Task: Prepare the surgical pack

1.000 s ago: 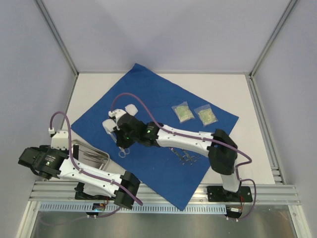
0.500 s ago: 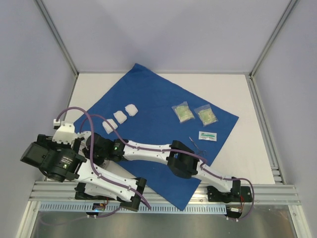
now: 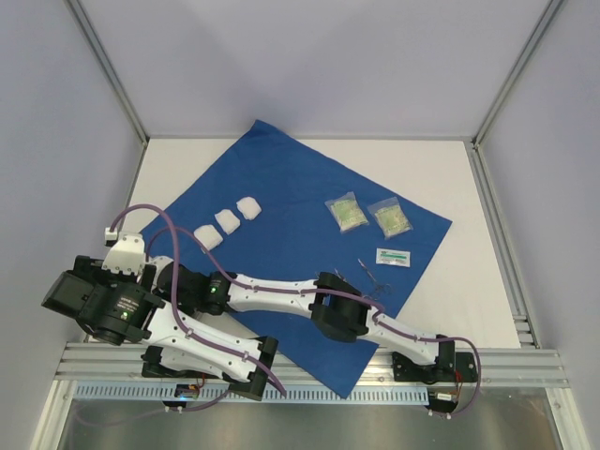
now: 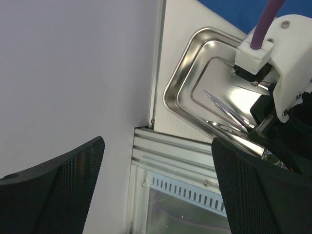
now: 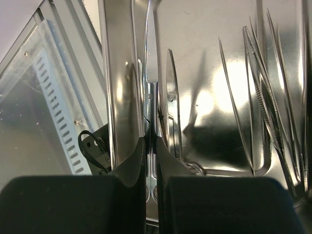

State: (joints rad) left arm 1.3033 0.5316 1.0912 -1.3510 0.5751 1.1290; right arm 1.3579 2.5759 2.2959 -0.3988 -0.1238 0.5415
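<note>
Much of the tray (image 4: 171, 95) is hidden; right pincer (image 5: 151, 142) clamps a steel instrument (image 5: 151, 53) (left pincer (image 4: 157, 148) gapes).

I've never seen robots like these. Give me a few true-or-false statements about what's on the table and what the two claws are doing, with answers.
1. Three white gauze pads lie on the drape. True.
2. The drape is folded into a bundle. False: it lies spread out flat.
3. The right gripper pinches a slim steel instrument at the tray. True.
4. The left gripper is clamped on the tray. False: its fingers stand wide apart with nothing between them.
</note>
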